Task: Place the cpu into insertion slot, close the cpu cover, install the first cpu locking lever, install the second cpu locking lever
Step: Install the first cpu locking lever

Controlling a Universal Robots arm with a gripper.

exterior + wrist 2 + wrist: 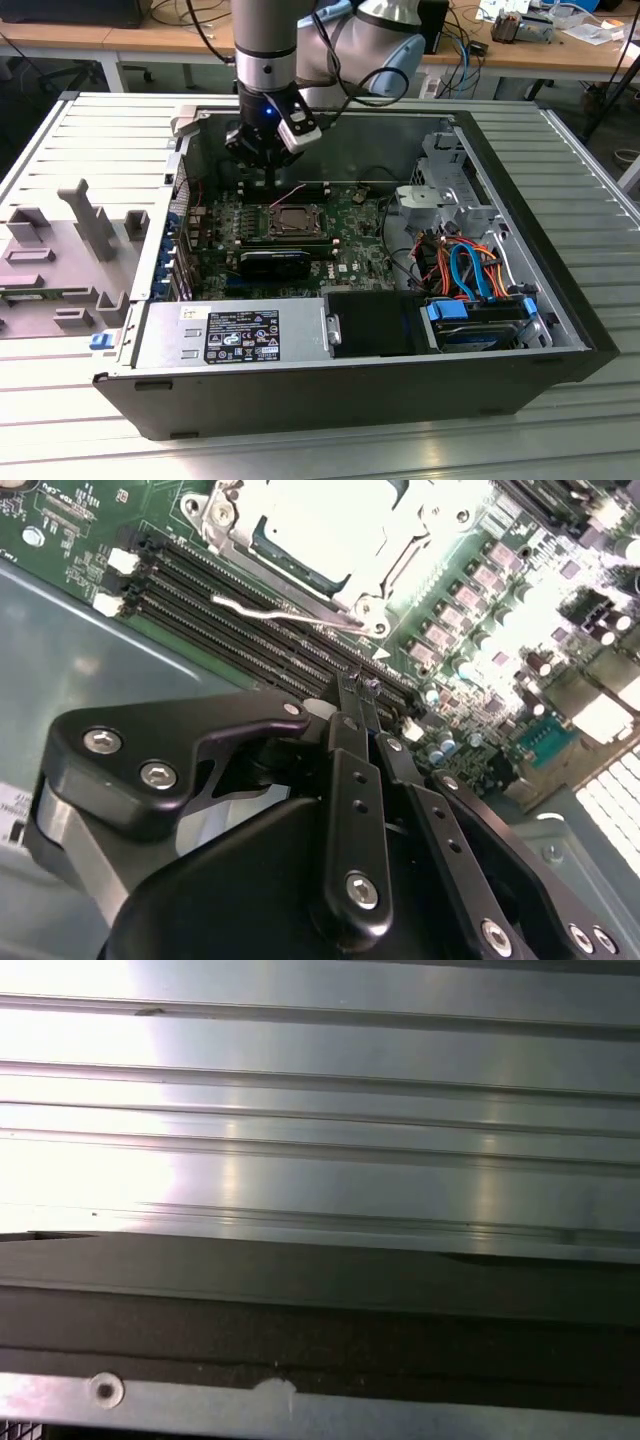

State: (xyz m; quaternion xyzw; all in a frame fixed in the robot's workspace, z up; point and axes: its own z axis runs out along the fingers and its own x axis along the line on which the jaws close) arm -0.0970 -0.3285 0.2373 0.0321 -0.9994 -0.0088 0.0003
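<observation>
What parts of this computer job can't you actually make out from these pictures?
- The cpu: glare washes out its top in the second wrist view.
- The cpu cover: its far side is cut off by that picture's edge.
- The gripper: in the exterior view it is too small to judge whether it touches anything.
- The locking lever: whether it is latched can't be told.

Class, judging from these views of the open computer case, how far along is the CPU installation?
Done: the cpu sits in the insertion slot, and the cpu cover frames it and looks closed. In hand: the end effector, shut and empty, hangs beside the socket, near a thin metal lever along the cover's edge. Whether either lever is latched cannot be told.
</observation>
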